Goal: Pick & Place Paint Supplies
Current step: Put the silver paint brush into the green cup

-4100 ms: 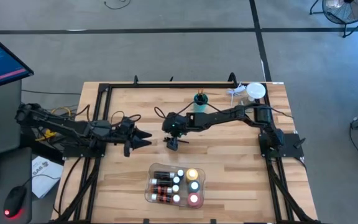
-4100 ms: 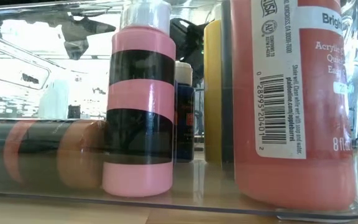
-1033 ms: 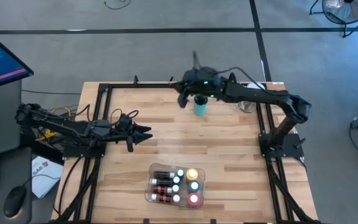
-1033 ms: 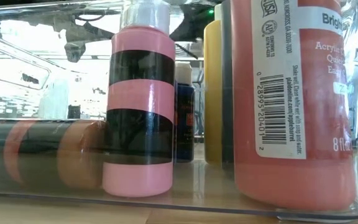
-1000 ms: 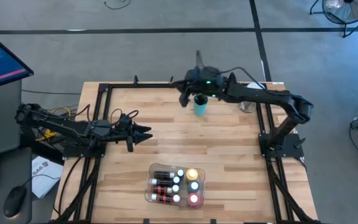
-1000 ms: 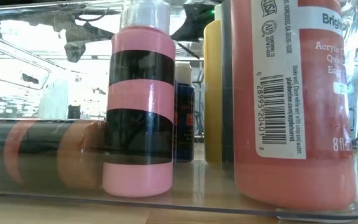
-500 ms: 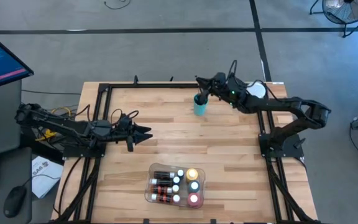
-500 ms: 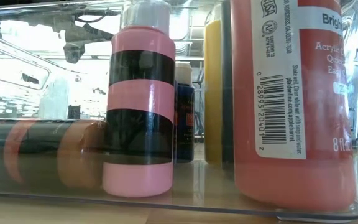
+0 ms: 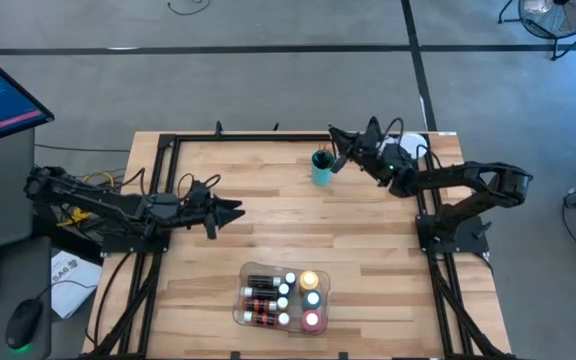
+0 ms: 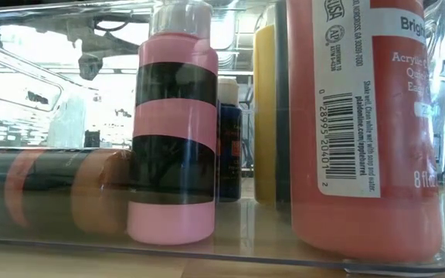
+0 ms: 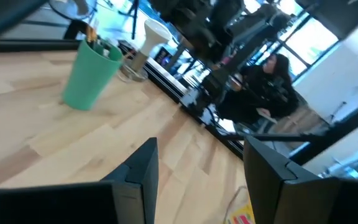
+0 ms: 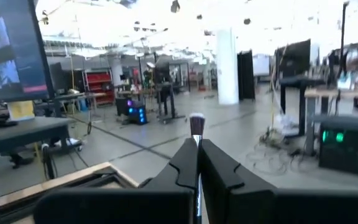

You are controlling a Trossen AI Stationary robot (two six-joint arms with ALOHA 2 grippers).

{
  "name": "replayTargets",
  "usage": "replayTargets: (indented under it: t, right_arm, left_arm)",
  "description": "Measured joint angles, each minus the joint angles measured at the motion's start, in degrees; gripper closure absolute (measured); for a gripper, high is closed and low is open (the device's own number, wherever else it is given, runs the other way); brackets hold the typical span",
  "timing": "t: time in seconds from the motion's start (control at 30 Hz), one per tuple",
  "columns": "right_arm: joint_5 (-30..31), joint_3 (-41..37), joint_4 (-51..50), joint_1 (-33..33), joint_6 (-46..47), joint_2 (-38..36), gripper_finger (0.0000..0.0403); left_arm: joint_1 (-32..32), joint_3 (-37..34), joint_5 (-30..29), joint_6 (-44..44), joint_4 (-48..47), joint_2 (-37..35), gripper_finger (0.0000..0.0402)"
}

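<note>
- My right gripper (image 9: 334, 135) hangs at the far edge of the table (image 9: 208, 300), just beside and above the teal cup (image 9: 322, 168), its fingers pinched together on a thin paint brush (image 12: 196, 127) whose metal ferrule and tip stick out past them in the right wrist view.
- The cup already has brush handles standing in it, seen from the left wrist.
- My left gripper (image 9: 230, 209) waits raised over the left half of the table, well apart from the cup, jaws partly apart with nothing between them.
- The rest of the paint supplies sit in the clear tray (image 9: 239, 312) at the near edge: small bottles (image 9: 260, 300) lying on the left side, white-capped ones upright in the middle, a yellow bottle (image 9: 310, 280) and a red bottle (image 9: 312, 321) on the right.
- From table height the tray fills the whole picture; the pink-and-black striped bottle (image 10: 172, 131) and the big red bottle stand in front, and part of my left arm shows through the clear plastic to the left of the striped one.
- A white round thing (image 9: 412, 147) and cables lie at the far right corner, close behind my right arm.
- A person (image 11: 270, 84) sits beyond the table in the left wrist view.
</note>
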Motion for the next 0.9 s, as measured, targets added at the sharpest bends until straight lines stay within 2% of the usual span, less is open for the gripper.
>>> replayTargets:
  t: [0.2,0.4,0.67,0.9]
  right_arm:
    - [-3.0,-3.2,12.7,-0.3,-3.1,2.9,0.0403]
    - [-3.3,-4.0,24.7,-1.3,-5.7,11.0,0.0403]
    - [-7.7,-0.5,24.8,-2.2,-7.0,19.6,0.0403]
    - [-7.3,-0.3,24.7,-2.1,-7.4,21.1,0.0403]
  left_arm:
    - [0.0,0.0,-4.4,0.5,-0.1,1.6,0.0261]
    - [0.0,0.0,-4.8,0.2,0.4,5.6,0.0261]
    - [0.0,0.0,-4.8,0.0,2.1,10.2,0.0261]
    - [0.0,0.0,-4.7,-0.2,2.2,11.4,0.0261]
